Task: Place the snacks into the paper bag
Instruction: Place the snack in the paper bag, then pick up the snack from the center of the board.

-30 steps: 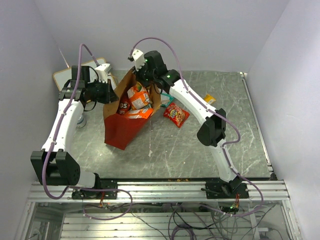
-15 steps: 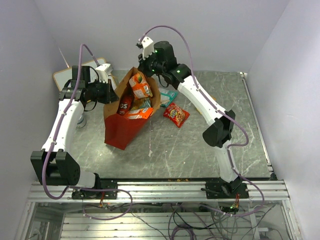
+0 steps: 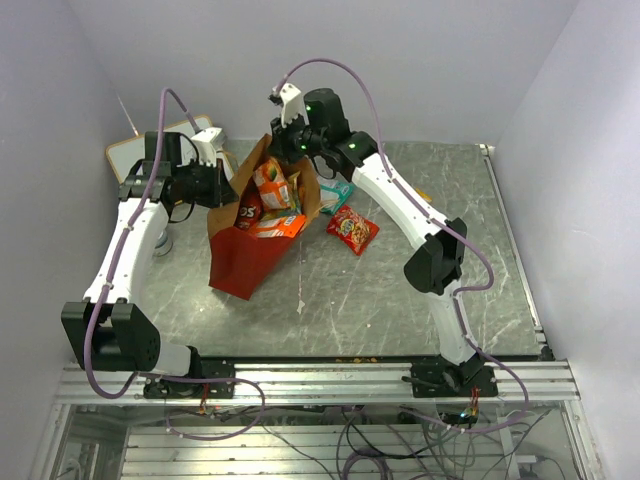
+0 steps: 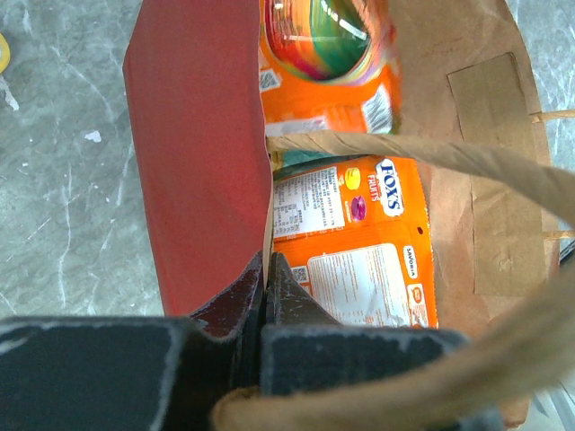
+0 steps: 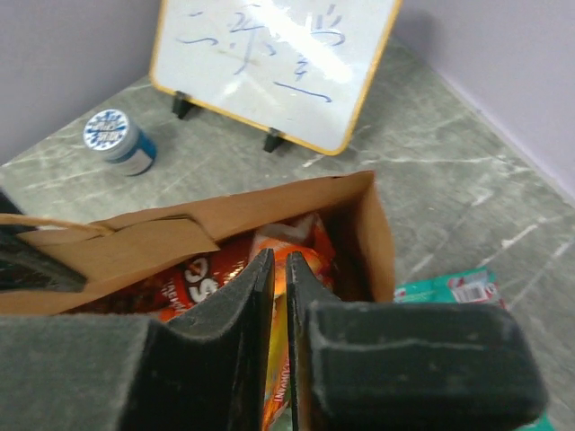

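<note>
So, our left end effector (image 4: 267,262) is clamped tight on the rim of the paper bag (image 4: 198,153), with one finger on the red outside and the other on the brown inside. Our right end effector (image 5: 274,260) hangs right over the bag's wide-open mouth. Its fingers are nearly together, with just a thin slit between them. We see orange foil in that slit, but we can't tell whether it's actually gripped.

Right under it, an orange snack packet (image 3: 272,185) stands up in the bag. Also in there are an orange Fox's Fruits packet (image 4: 359,260) and a dark red chip bag (image 5: 193,280).

The bag sits on the left half of the surface (image 3: 400,290). Outside it, a teal packet (image 3: 335,192) lies just beside the bag's right wall, a red packet (image 3: 352,230) is a bit further right, and a small yellow packet (image 3: 420,199) is well off to the right.

Back left, beyond the bag, we've got a white writing board (image 5: 278,63) propped up, with a small round tin (image 5: 119,141) near it.
</note>
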You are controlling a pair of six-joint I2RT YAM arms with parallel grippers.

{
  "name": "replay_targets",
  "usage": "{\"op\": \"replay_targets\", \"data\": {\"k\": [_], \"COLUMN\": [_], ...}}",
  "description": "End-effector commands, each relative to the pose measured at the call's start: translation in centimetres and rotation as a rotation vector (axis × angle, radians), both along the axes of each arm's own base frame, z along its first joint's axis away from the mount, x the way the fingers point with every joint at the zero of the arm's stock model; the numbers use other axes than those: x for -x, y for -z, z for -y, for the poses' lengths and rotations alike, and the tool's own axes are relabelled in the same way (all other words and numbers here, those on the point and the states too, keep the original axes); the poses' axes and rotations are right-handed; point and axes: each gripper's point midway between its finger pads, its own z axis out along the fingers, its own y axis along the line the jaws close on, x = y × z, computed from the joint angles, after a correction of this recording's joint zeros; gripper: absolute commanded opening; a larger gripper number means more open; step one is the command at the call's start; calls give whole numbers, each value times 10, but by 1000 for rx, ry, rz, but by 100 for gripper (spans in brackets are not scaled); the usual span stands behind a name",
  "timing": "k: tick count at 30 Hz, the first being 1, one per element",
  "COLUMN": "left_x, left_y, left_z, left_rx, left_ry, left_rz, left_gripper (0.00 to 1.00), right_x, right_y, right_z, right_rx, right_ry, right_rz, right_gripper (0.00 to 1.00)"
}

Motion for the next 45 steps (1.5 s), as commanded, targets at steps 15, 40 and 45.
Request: {"op": "replay_targets", "data": {"k": [15, 40, 45], "left_x": [1, -2, 0], "left_y": [-16, -20, -20], "left_z": [9, 4, 4], "left_rx": [21, -7, -5], "left_ry": [35, 1, 3], "left_rz": [81, 120, 125], "left_gripper": [7, 7, 7], "right_x": [13, -54, -70], "right_y": [-60, 39, 98], "right_z": [45, 240, 239], "right_rx": [51, -66, -94], "right_ry": [-99, 367, 445], "right_rz": [203, -171, -290], "right_gripper": [59, 70, 70]}}
